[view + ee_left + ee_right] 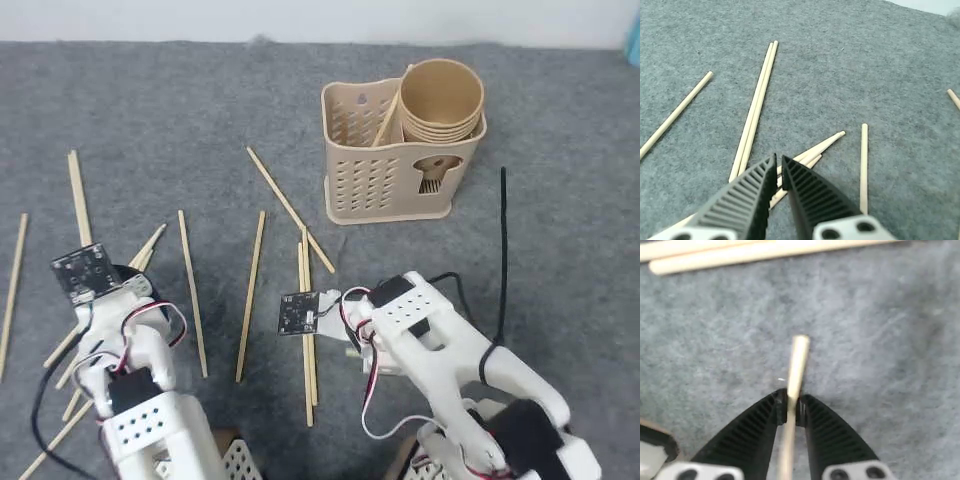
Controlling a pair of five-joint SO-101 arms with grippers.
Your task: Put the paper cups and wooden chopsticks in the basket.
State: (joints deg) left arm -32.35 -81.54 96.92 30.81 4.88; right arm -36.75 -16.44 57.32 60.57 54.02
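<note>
Chopstick [797, 365] sits pinched between the right arm's [430, 330] jaws, which are closed on it close to one end, low over the bench [150, 120]. The left arm's [130, 350] jaws hang almost closed and empty above loose chopsticks [754, 107]. The basket [365, 185], with cups [445, 128] already inside, stands well apart. Held so near its tip, the stick could swing or slip on lifting, or catch the basket rim.

Left arm [150, 425] and right arm [430, 325]: white plastic shells with dotted holes. Black cable [501, 240], red and white wires [345, 300]. Black ribbed fingers [747, 197].
</note>
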